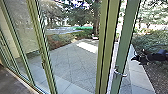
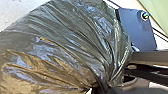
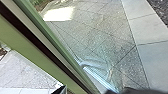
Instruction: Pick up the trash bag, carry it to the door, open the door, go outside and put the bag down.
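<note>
Trash bag is bunched in the closed left gripper.
In the head view, the right gripper is at three o'clock, door handle at four; its opening I cannot tell.

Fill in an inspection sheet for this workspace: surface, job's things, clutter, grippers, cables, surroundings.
Surface: paving, partly sunlit.
Job's things: trash bag, bunched at its neck; door handle on a green upright; whether the door is ajar, unclear.
Clutter: small pale thing near a tree trunk, unidentifiable.
Grippers: left by the bag's neck; right to the right of the handle in the head view.
Cables: nothing seen.
Surroundings: glass wall, green frames, shrubs.
</note>
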Robot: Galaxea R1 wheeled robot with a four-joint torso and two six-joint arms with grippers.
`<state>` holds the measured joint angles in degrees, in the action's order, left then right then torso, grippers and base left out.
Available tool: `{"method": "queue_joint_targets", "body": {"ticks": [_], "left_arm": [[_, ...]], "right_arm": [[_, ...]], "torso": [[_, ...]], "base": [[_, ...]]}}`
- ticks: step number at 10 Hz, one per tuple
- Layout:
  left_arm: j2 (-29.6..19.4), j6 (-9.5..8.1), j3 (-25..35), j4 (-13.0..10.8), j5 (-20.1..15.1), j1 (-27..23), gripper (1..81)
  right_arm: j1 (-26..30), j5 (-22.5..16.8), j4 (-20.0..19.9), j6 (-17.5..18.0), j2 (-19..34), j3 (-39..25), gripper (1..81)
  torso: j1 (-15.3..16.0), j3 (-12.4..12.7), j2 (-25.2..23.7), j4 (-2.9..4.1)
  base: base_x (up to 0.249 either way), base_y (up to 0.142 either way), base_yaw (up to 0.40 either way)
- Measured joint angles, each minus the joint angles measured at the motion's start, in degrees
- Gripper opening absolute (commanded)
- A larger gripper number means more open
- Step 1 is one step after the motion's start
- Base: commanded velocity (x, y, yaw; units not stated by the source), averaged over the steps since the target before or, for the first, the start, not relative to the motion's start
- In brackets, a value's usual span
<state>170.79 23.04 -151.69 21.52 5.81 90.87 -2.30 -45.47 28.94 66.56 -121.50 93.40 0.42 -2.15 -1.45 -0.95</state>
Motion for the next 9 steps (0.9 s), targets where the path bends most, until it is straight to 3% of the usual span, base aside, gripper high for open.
{"method": "queue_joint_targets", "body": {"ticks": [1, 5, 9], "left_arm": [[0.0, 0.02, 0.0, 0.12, 0.07, 0.0, 1.0], [0.46, 0.02, -0.02, 0.34, -0.11, 0.15, 1.0], [0.66, -0.17, -0.02, 0.37, -0.12, 0.45, 1.0]], "right_arm": [[1.04, -1.33, 1.95, -1.73, -0.09, 0.01, 81.1], [1.15, -2.38, 7.39, -5.95, 1.38, 0.06, 81.1], [-1.66, -1.85, 11.63, -10.73, 1.88, 1.8, 81.1]], "torso": [[0.0, 0.7, 0.0, -0.18], [-0.05, 3.62, -0.02, -2.56], [-0.09, 3.8, -0.02, -2.65]], "base": [[0.0, 0.0, 0.0], [0.0, 0.0, 0.0], [0.0, 0.0, 0.0]]}}
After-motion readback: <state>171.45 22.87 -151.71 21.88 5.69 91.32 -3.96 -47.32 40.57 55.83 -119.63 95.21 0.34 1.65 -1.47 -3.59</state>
